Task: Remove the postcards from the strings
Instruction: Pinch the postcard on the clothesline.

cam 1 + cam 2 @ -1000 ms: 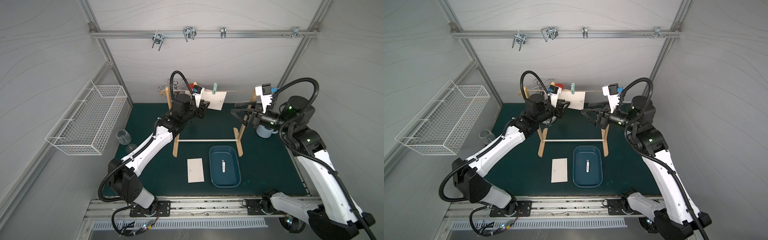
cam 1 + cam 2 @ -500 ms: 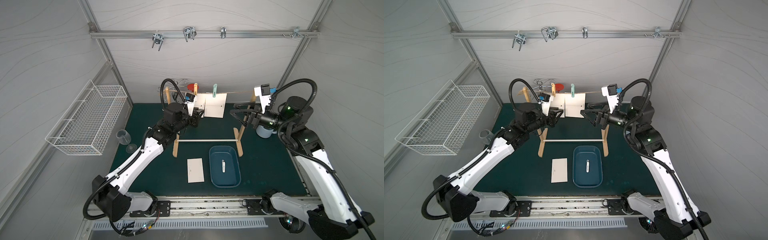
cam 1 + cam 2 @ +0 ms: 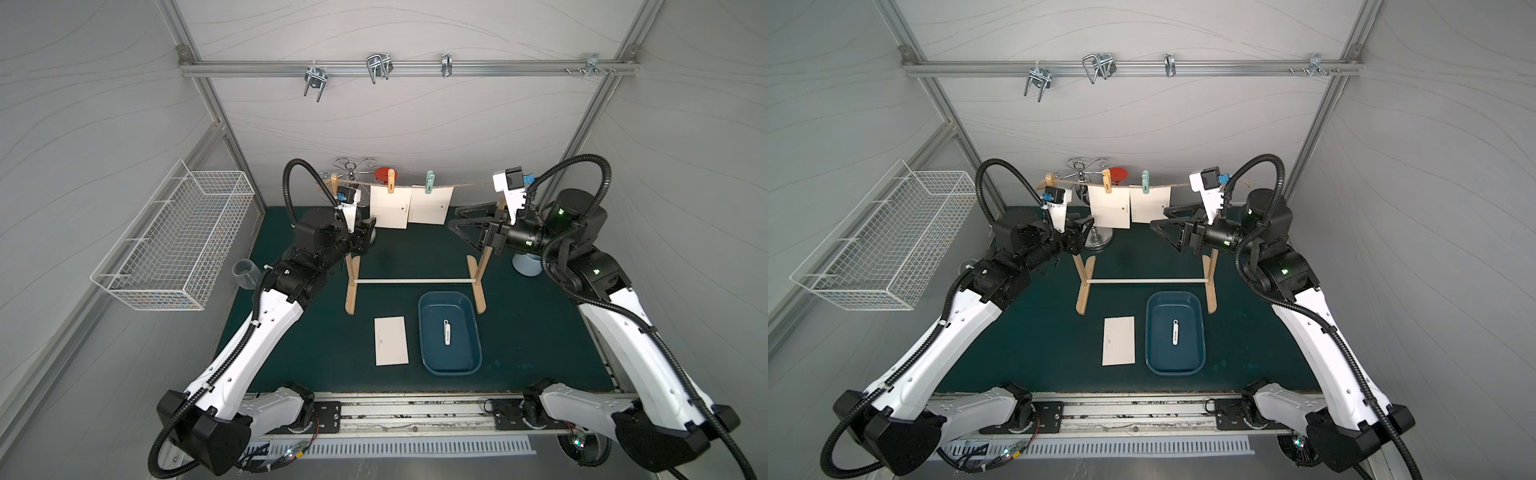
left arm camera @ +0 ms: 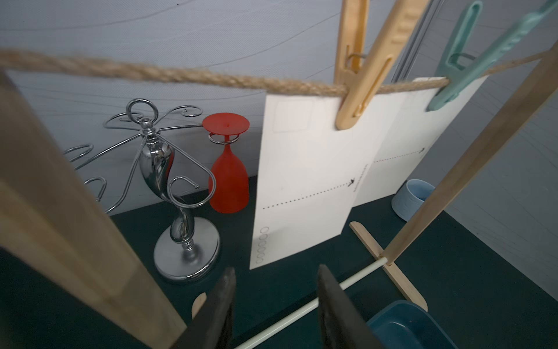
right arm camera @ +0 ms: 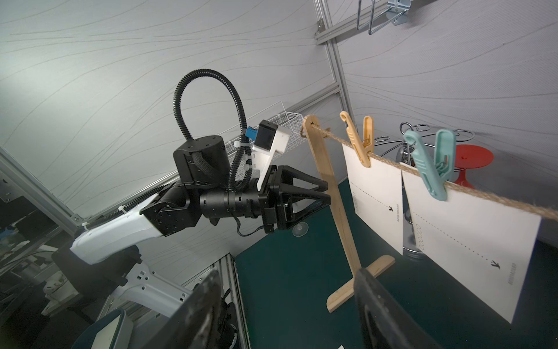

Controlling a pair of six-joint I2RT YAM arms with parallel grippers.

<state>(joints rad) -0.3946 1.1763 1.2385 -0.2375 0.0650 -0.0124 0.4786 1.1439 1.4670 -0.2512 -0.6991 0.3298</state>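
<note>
Two white postcards hang side by side on the tan string. An orange peg holds the left postcard, and a teal peg holds the right postcard. A further postcard lies flat on the green mat. My left gripper is open and empty by the left wooden upright, short of the left card's lower corner. In its wrist view the left gripper has only mat and the white dowel between its jaws. My right gripper is open and empty near the right upright, level with the right card.
A blue tray holding a small white object lies beside the flat card. A chrome rack with a red goblet stands behind the stand. A pale blue cup, a clear cup and a wire basket flank the mat. A white dowel joins the uprights.
My left gripper has drawn back leftward and down from the orange-pegged card, and its jaws have opened wider. Both cards still hang. The right arm has barely moved.
</note>
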